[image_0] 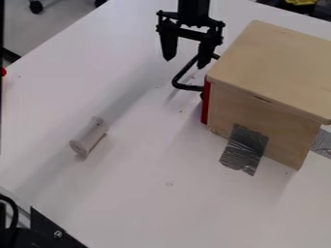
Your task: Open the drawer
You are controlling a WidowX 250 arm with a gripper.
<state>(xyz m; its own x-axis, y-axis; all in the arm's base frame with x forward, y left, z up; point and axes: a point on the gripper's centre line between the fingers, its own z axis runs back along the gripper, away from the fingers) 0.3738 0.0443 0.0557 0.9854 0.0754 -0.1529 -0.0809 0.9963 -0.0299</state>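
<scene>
Red is marking the drawer front (205, 102), which is sitting flush on the wooden cabinet (271, 63) at 2 o'clock, so I'm judging it shut. Its black handle (188, 87) is jutting towards 12 o'clock, presumably offering something to pull. The gripper (186, 63) is hanging at 12 o'clock, just beside that handle, its jaws standing apart and holding nothing; it is probably lining up to hook or pinch the bar. Silver tape (246, 147) is running off the cabinet's side onto the white table (161, 208) at 4 o'clock, likely anchoring it against the pull. A pale cylinder (89, 136) is lying on its side at 9 o'clock, seemingly serving no purpose here.

Counting, I'm finding 1 gripper, 1 handle, 1 drawer front, 1 cabinet, 1 cylinder, 1 table and 2 tape pieces, the other showing at 3 o'clock.
</scene>
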